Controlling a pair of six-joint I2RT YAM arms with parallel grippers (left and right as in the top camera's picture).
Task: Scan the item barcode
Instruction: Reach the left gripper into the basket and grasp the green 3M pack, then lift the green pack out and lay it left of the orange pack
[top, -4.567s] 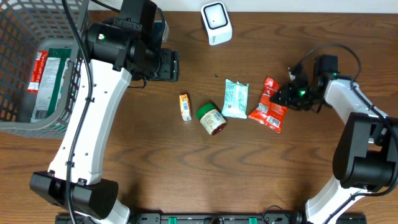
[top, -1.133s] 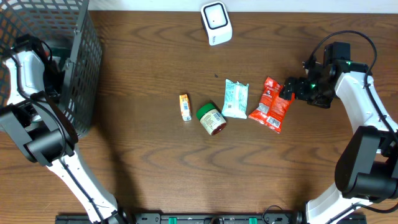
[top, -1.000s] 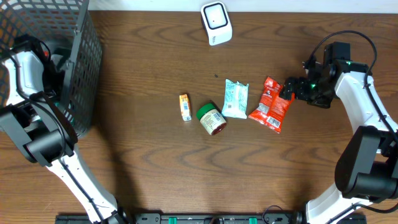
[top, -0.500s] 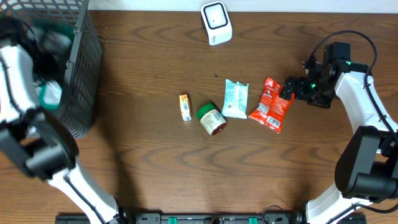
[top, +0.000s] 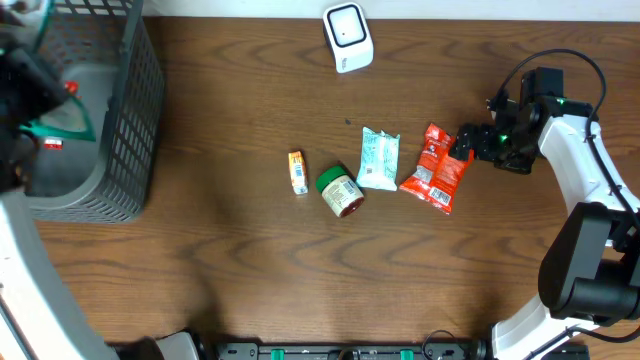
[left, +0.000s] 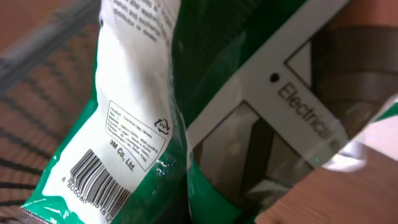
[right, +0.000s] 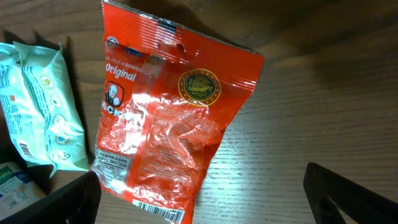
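Basket (top: 125, 120) sits at the tabletop's (top: 250, 280) far-left corner; my left fingers (top: 30, 95) clamp a green packet (left: 143, 155) over it, right fingers (right: 348, 193) wide.

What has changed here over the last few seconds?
The left arm swung from over the table to the wire basket and lifted out the green 3M package, which it now grips. The open right gripper by the red snack bag, the jar and the white scanner stayed put.
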